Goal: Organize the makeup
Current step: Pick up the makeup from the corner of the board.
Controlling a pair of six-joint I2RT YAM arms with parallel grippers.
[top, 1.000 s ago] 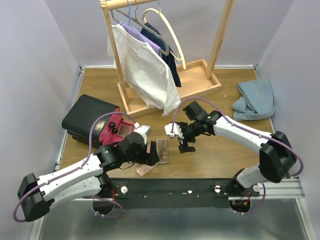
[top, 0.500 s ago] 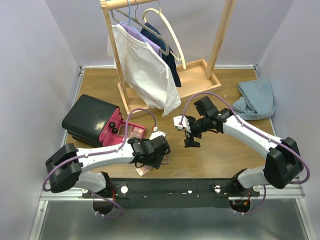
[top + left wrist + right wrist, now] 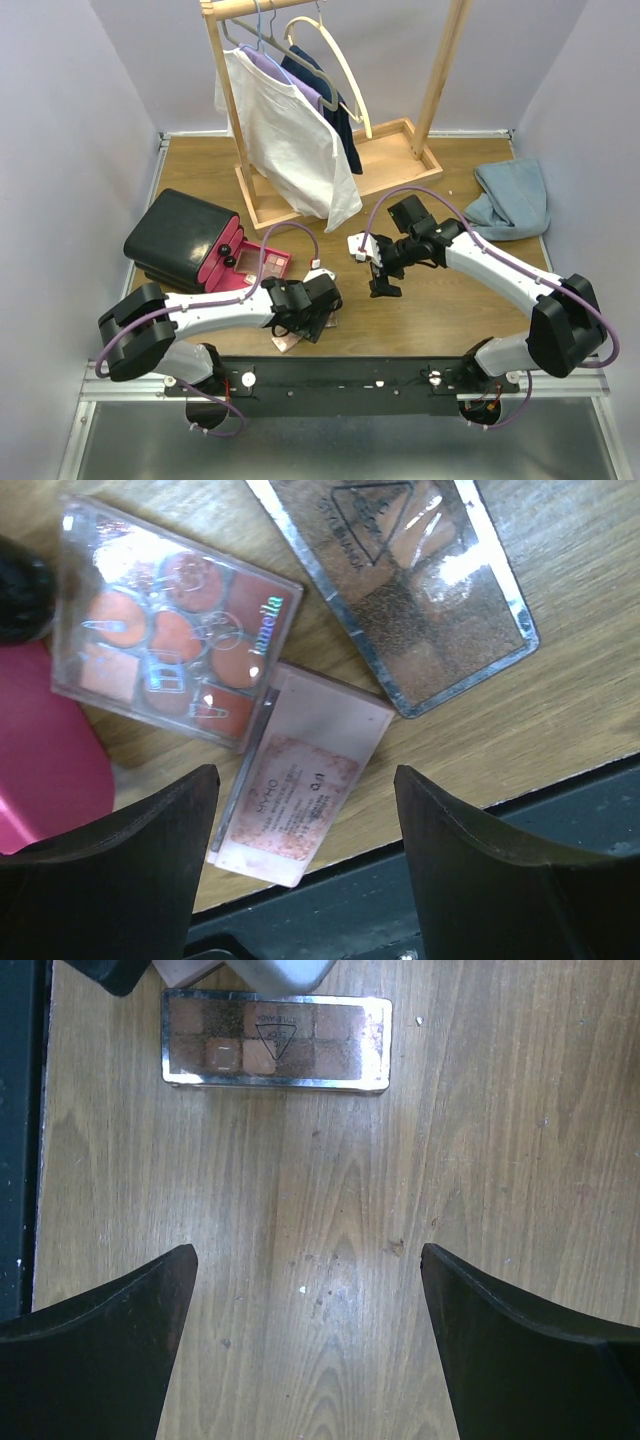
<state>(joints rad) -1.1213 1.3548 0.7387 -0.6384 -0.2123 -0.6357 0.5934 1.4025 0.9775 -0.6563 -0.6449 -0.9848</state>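
Note:
In the left wrist view a pink compact (image 3: 300, 785) lies at the table's front edge. A clear palette of orange pans (image 3: 170, 630) touches it at the upper left, and a silver-rimmed brown palette (image 3: 400, 580) lies to the upper right. My left gripper (image 3: 303, 790) is open and hovers over the compact. From above it (image 3: 312, 320) hides the brown palette; the compact (image 3: 285, 343) peeks out. The clear palette (image 3: 268, 262) lies by the drawer. Two dark discs (image 3: 228, 256) sit on the drawer. My right gripper (image 3: 307, 1255) is open over bare wood, short of the brown palette (image 3: 275, 1040), and shows from above (image 3: 383, 283).
A black case (image 3: 175, 232) with an open pink drawer (image 3: 215, 275) stands at the left. A wooden clothes rack (image 3: 390, 165) with a hanging white shirt (image 3: 290, 140) is at the back. A blue cloth (image 3: 512, 198) lies at the right. The black rail (image 3: 400, 375) runs along the front edge.
My left arm has swung right and forward and now covers the brown palette. My right gripper has drawn back a little to the right. Little has changed in the last half second.

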